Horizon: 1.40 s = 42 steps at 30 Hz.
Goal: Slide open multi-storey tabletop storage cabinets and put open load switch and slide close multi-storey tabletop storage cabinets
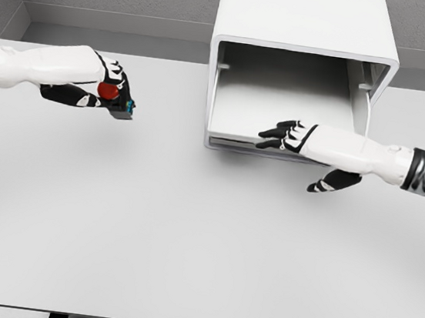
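My right hand (289,135) hangs with fingers spread at the front lip of the drawer (281,109), which looks not yet slid out. My left hand (105,88) grips the switch (119,101), well off to the drawer's left; next I carry it across. Its long axis seems level, tip toward the cabinet (307,23).

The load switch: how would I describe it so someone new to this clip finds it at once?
Start at the white cabinet at the table's back edge, then look far left. There the left hand grips the load switch above the tabletop. It is small and dark with a red knob, the only coloured thing here.
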Each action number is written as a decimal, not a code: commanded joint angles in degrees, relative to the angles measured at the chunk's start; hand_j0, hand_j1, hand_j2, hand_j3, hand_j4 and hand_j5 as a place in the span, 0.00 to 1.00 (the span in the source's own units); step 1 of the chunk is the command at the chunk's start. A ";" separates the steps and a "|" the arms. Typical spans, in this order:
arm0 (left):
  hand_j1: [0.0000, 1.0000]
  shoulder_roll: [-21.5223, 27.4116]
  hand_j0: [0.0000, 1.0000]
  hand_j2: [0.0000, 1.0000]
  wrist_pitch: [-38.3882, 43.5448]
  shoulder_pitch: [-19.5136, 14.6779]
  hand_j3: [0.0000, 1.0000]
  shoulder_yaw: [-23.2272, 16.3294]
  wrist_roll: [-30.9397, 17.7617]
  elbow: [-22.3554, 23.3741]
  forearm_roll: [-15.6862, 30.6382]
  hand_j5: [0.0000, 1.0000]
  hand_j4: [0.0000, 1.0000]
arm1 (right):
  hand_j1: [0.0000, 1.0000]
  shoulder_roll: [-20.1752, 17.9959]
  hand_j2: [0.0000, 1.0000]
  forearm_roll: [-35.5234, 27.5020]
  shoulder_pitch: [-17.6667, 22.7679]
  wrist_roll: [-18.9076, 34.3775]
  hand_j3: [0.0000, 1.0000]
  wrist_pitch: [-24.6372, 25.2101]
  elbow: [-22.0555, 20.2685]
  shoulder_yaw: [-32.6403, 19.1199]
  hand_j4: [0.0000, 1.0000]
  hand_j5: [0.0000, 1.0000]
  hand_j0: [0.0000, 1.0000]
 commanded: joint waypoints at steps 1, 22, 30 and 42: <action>0.45 0.21 0.45 0.45 0.15 -0.09 0.45 0.06 0.02 -0.95 1.01 0.45 0.45 | 1.00 -1.36 1.00 -0.24 0.00 -0.09 1.00 0.00 -2.28 0.02 1.00 1.00 1.00; 0.45 1.88 0.45 0.45 0.15 -1.41 0.45 0.14 0.29 -9.30 3.20 0.45 0.45 | 1.00 -5.49 1.00 -0.25 1.14 -0.35 1.00 0.00 -5.45 0.02 1.00 1.00 1.00; 0.45 1.97 0.45 0.45 0.15 -4.31 0.45 0.32 0.29 -10.53 4.70 0.45 0.45 | 1.00 -5.75 1.00 -0.42 1.14 -0.88 1.00 0.00 -5.62 -2.18 1.00 1.00 1.00; 0.45 -3.04 0.45 0.45 0.15 -7.91 0.45 0.14 0.20 -10.27 4.79 0.45 0.45 | 1.00 -5.84 1.00 -0.77 1.67 -1.15 1.00 0.00 -5.89 -3.06 1.00 1.00 1.00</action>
